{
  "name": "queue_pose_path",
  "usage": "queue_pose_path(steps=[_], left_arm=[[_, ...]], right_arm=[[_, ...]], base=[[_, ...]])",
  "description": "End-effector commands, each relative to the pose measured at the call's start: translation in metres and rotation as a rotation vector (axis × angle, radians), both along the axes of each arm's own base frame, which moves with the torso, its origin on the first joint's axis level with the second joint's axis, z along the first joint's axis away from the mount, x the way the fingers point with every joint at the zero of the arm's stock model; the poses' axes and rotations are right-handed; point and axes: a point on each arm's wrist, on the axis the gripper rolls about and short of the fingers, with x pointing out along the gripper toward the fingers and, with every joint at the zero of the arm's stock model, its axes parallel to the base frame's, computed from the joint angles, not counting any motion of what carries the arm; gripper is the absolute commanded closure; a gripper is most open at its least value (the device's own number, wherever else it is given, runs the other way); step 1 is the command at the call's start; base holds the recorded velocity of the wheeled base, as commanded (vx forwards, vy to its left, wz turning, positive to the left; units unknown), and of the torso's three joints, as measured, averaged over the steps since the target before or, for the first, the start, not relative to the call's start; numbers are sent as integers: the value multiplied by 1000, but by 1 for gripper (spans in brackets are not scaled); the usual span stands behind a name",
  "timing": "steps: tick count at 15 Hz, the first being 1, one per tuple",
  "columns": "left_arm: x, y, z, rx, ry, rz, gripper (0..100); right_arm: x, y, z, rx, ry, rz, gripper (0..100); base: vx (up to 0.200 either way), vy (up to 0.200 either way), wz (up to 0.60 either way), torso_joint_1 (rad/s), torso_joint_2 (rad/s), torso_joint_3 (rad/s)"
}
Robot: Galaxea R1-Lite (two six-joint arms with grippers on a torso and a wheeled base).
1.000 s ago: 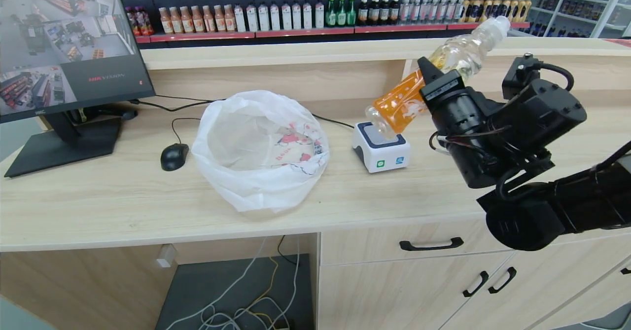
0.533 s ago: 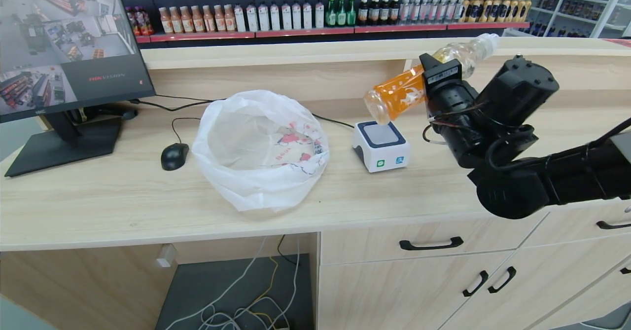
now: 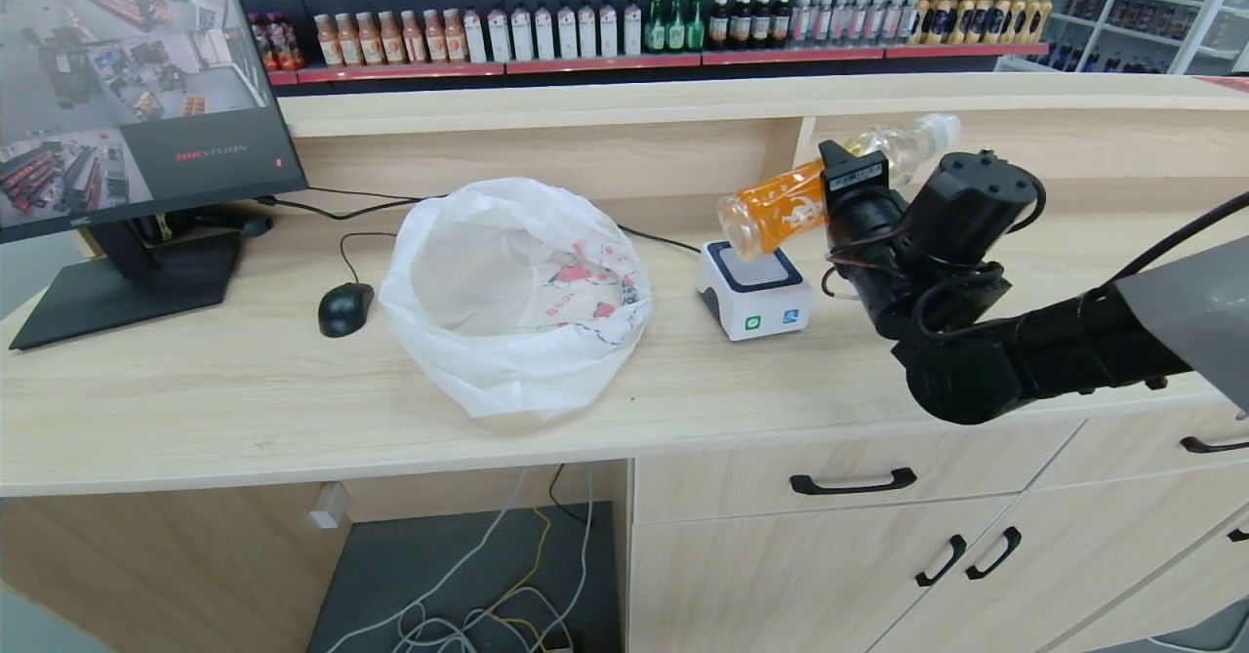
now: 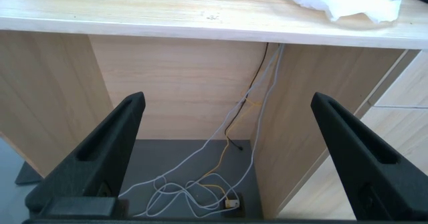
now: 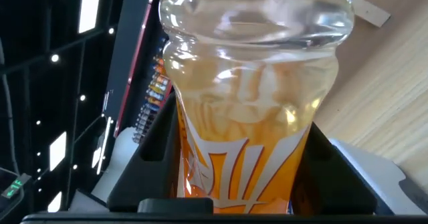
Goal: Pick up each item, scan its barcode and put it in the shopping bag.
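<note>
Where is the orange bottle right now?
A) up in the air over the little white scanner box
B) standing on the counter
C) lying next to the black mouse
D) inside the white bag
A: the right gripper holds the bottle tilted, its bottom end just over the scanner, outside the shopping bag.

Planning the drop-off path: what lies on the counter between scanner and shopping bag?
In the head view, only bare counter lies between the scanner and shopping bag, with a thin black cable along the back.
</note>
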Motion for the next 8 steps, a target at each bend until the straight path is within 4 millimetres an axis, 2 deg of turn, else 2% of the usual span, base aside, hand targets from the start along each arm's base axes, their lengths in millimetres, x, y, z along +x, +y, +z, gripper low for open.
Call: queue_pose_path(steps=[1,5,8], left_arm=[[0,0,0,0,0,1,0],[0,0,0,0,0,1,0],[0,0,0,0,0,1,0]], right_arm=[[7,2,-10,-4,17,-1,100],[12,4,-17,13,28,7,100],[13,8,-13,19,14,15,100]], base=[[0,0,0,0,0,0],[0,0,0,0,0,0],[0,0,0,0,0,0]])
